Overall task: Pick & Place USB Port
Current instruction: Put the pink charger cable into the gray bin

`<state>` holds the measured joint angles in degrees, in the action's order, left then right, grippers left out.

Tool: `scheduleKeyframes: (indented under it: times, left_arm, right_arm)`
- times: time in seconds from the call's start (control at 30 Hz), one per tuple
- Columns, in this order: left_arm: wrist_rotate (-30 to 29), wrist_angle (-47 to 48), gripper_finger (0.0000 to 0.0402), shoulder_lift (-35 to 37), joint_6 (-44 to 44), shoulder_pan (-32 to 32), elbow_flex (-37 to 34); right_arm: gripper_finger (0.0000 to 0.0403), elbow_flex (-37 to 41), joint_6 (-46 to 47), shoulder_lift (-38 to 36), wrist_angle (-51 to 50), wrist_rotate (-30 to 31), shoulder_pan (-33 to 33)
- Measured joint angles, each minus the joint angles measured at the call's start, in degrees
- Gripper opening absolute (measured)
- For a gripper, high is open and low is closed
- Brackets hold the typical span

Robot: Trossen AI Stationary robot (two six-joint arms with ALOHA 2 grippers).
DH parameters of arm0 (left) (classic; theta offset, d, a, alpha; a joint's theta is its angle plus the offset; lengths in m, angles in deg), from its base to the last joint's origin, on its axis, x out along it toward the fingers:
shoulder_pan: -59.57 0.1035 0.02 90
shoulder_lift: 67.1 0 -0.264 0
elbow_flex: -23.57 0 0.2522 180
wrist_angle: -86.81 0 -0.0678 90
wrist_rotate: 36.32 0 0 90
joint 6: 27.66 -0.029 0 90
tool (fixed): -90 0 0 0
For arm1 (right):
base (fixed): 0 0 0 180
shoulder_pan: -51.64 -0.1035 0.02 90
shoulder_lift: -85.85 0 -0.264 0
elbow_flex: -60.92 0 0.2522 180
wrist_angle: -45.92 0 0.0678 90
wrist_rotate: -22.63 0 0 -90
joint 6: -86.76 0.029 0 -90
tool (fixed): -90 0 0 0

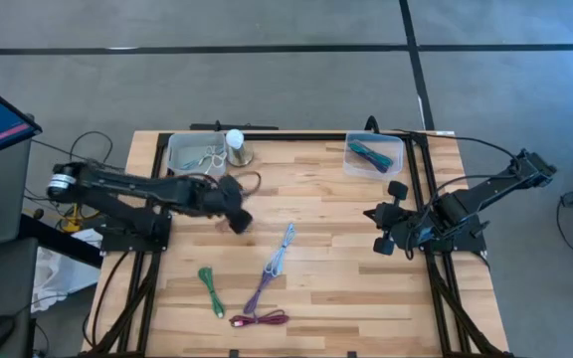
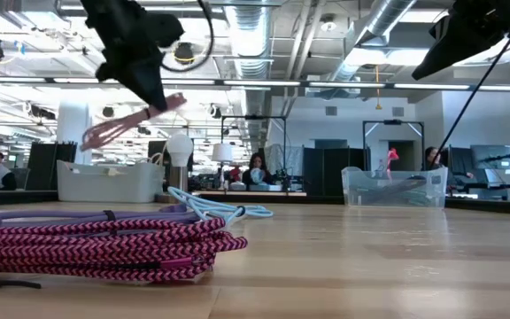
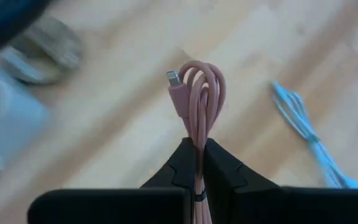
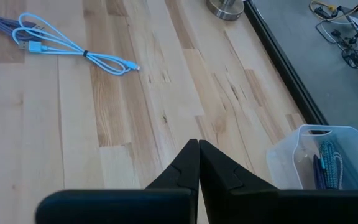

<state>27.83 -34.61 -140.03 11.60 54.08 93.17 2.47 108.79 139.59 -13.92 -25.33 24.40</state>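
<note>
Magenta braided cable (image 2: 96, 248) sits closest, untouched on the bench (image 1: 336, 268). Your left claw (image 3: 197, 163) is clamped on the pink cable (image 3: 199, 102), lifted near the left bin (image 1: 192, 152). Grip is only on the coil's tail; a swing could let it slip or drape over the bin rim. Right claw (image 4: 198, 158) together, parked at the bench's right edge.

Two bins are sitting at the table's (image 1: 366, 288) far edge, left bin (image 1: 195, 152) and right bin (image 1: 375, 154), each holding cables, with a lamp (image 1: 236, 146) standing just right of the left one. Left gripper (image 1: 237, 217) is hanging above the table near the left bin, clamping a coiled cable (image 3: 199, 106), right gripper (image 1: 384, 227) waiting at the right edge. Four more cables are lying toward the near edge: one (image 1: 210, 289) left, two (image 1: 277, 261) middle, one (image 1: 259, 319) nearest.
</note>
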Motion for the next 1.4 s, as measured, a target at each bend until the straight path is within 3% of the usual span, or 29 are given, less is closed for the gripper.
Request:
scheduleKeyframes:
  times: [0.2,0.5,0.83,1.03,1.17,1.4]
  left_arm:
    - [-9.62,2.82,0.0011,5.26,-7.71,4.37,0.0]
    - [-21.87,3.8,0.0011,6.11,-19.26,13.8,-0.09]
    - [-23.72,1.8,0.0011,6.18,-21.89,25.25,-10.41]
    - [-23.21,-18.55,0.0011,8.72,-34.96,29.12,-19.75]
    - [-17.91,-32.33,0.0011,11.88,-45.53,32.0,-25.14]
    - [-17.53,-37.88,0.0011,16.01,-52.27,37.42,-30.13]
  right_arm:
    - [0.0,0.0,0.04,-0.02,0.26,0.0,0.0]
    - [0.0,0.0,0.51,-0.01,0.27,0.0,0.0]
    - [0.0,0.0,0.55,0.0,0.24,0.0,0.0]
    - [0.0,0.0,0.55,0.0,0.22,0.0,0.0]
    - [0.0,0.0,0.55,0.0,0.24,0.0,0.0]
    - [0.0,0.0,0.54,0.0,0.31,0.02,0.0]
